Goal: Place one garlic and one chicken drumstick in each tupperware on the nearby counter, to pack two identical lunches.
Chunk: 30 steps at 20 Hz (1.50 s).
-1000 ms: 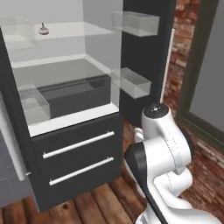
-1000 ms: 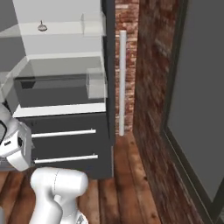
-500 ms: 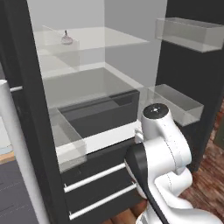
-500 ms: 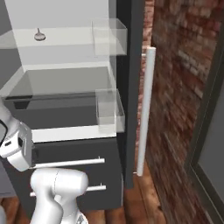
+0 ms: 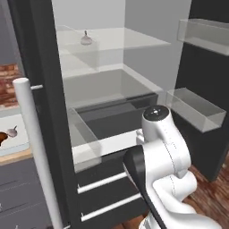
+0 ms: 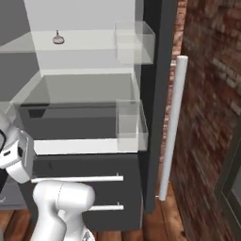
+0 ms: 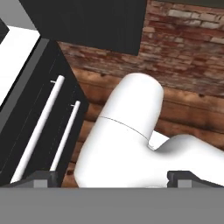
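Note:
One garlic (image 5: pixel 86 39) lies on the top glass shelf of the open fridge, also seen as a garlic (image 6: pixel 58 38) from the right base view. At the far left a pale tupperware (image 5: pixel 17 145) rests on the tan counter (image 5: pixel 20 156); it holds a second garlic (image 5: pixel 12 131) and a brown chicken drumstick (image 5: pixel 2 138), cut off by the frame edge. My gripper (image 7: pixel 113 178) is open, its two fingertips (image 7: pixel 43 177) far apart, pointing down at the wooden floor beside the fridge drawers. The other tupperware and drumstick are out of view.
The fridge's doors stand open, each with a long white handle (image 5: pixel 38 156) (image 6: pixel 172 127). Clear bins (image 5: pixel 197 109) (image 6: pixel 129 124) hang on the doors. Dark drawers with silver bars (image 6: pixel 80 179) sit below the shelves. A brick wall (image 6: pixel 207 94) runs on the right.
The whole picture has shifted: the base has driven closer to the fridge, and the counter with the tray has come into the left edge. The garlic on the shelf has not moved.

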Tool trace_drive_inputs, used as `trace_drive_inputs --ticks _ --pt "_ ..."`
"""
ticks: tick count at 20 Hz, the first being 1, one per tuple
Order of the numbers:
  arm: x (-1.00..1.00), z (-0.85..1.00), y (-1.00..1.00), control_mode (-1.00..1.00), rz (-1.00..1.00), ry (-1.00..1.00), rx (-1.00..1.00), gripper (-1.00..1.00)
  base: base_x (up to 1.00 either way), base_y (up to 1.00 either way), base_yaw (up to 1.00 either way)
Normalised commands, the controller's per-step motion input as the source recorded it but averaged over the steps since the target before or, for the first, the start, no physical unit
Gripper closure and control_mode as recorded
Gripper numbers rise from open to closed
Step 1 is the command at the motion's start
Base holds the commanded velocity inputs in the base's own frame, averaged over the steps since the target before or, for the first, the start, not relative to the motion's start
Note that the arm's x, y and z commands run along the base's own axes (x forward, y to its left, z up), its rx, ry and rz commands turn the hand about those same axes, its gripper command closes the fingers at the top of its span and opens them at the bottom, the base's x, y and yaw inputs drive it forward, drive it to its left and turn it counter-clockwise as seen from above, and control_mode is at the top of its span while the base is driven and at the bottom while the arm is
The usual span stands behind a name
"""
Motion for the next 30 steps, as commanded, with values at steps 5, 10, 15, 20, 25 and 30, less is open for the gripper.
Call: trace_drive_inputs --ticks 5,10,15,20,25,30 --pt "0.0 0.0 0.0 1.0 0.0 0.0 0.0 -1.0 0.17 -0.38 0.17" --pt "0.0 0.0 0.0 1.0 0.0 0.0 0.0 -1.0 0.94 -0.15 0.0" --pt "0.0 0.0 0.0 1.0 0.0 0.0 0.0 -1.0 0.92 -0.01 -0.04" --pt "0.09 0.67 0.0 -1.0 0.27 -0.02 -0.03 -1.0 0.06 0.0 0.01" --pt "0.0 1.0 0.0 -1.0 0.59 -0.15 -0.15 -1.0 0.0 0.0 0.0" --pt "0.13 0.79 0.0 -1.0 0.64 -0.13 -0.13 -1.0 0.0 0.0 0.0"
